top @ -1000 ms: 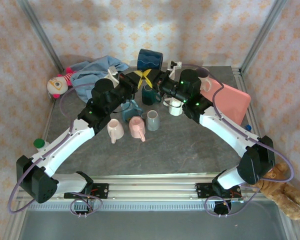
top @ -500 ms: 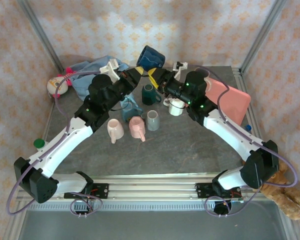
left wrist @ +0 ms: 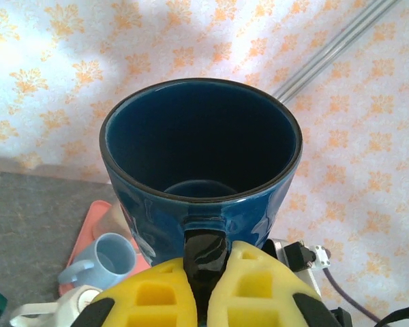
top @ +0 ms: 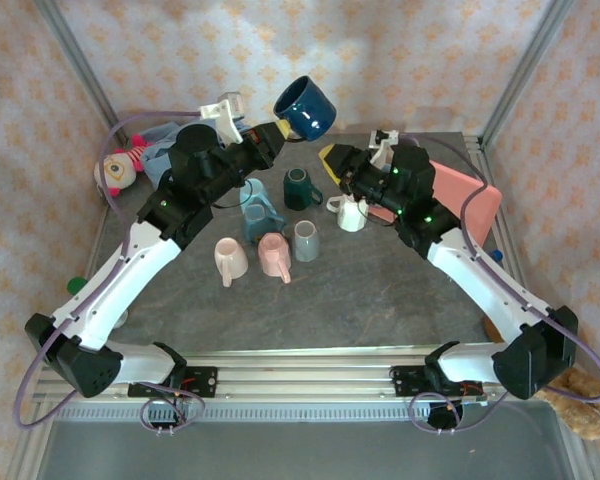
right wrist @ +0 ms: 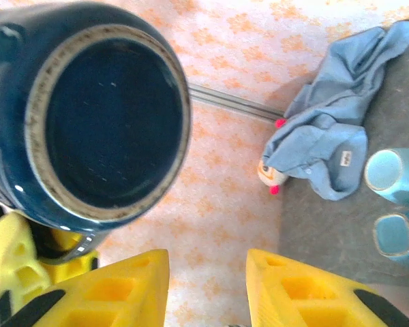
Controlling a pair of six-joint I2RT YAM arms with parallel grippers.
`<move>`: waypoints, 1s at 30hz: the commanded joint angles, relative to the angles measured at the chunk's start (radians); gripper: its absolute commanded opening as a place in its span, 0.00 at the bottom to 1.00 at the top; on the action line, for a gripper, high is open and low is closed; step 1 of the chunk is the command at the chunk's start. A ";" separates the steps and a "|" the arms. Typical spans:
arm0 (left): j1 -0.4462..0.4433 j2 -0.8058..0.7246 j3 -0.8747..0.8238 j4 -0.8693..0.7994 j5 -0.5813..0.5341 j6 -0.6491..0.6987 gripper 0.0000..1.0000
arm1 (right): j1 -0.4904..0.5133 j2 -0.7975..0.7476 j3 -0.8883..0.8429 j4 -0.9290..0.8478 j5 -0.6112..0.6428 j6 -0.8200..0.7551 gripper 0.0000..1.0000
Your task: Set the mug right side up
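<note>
A dark blue mug [top: 307,107] hangs in the air above the back of the table, tilted. My left gripper [top: 276,128] is shut on its handle. In the left wrist view the mug [left wrist: 201,170] turns its open mouth up toward the camera, and the handle is pinched in my left gripper [left wrist: 203,269]. My right gripper [top: 332,160] is open, just right of and below the mug, touching nothing. The right wrist view shows the mug's ringed base [right wrist: 102,116] up and left of my right gripper [right wrist: 208,272].
Several mugs stand on the grey table: teal [top: 298,188], white [top: 352,213], grey [top: 306,240], pink [top: 275,254] and light blue [top: 258,215]. A pink tray [top: 455,195] lies at the right. A blue cloth [top: 165,140] and a doll [top: 115,170] lie at the back left.
The left arm has raised the blue mug a little higher and tilted it. The right gripper has opened and drawn back to the right, away from the mug.
</note>
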 commanded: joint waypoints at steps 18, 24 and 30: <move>-0.026 0.010 -0.042 0.112 0.056 0.337 0.00 | -0.345 -0.052 0.174 -0.738 -0.057 -0.438 0.39; -0.069 0.053 0.001 0.054 0.048 0.410 0.00 | -0.415 -0.064 0.137 -0.704 -0.098 -0.413 0.39; -0.076 0.077 -0.013 0.073 0.030 0.425 0.00 | -0.415 -0.053 0.118 -0.678 -0.129 -0.403 0.39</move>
